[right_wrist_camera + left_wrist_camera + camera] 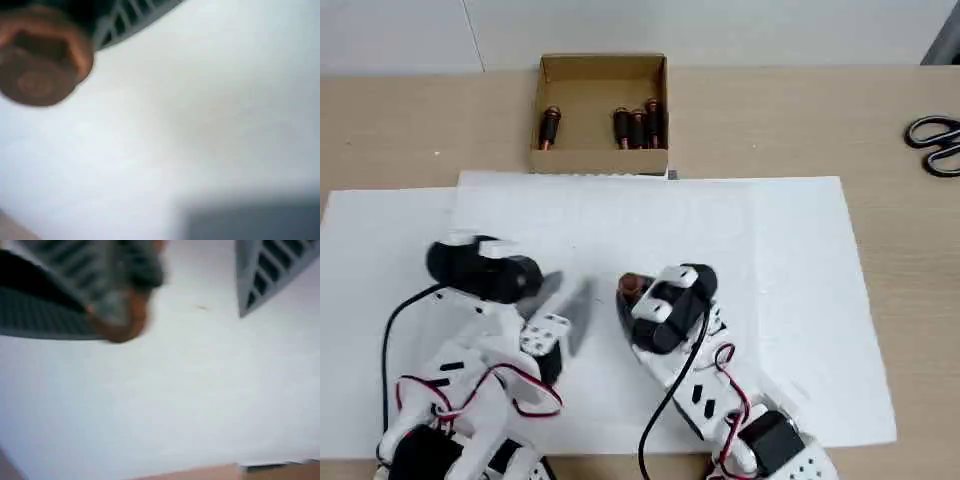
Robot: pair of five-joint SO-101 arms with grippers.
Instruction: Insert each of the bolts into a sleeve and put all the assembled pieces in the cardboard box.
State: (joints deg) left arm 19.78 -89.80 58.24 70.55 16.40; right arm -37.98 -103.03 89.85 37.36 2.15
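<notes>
The box (603,70) was brown cardboard; the pieces (637,127) were black with copper ends. The sheet (770,260) was plain white, the table (800,110) tan. The scissors (932,140) had black handles. The left arm (470,370) and right arm (705,385) were white with black motors and red and black wires. The bolt (40,65) was copper-brown. The left fingers (255,275) were grey, striped with dark ribs

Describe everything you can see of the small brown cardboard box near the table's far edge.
The small brown cardboard box is open-topped, roughly square, with low walls. It sits flat on the light wooden table, its near wall at the white sheet's far edge. Inside lie four dark cylindrical pieces with copper ends: one at one side, three bunched together at the other.
</notes>
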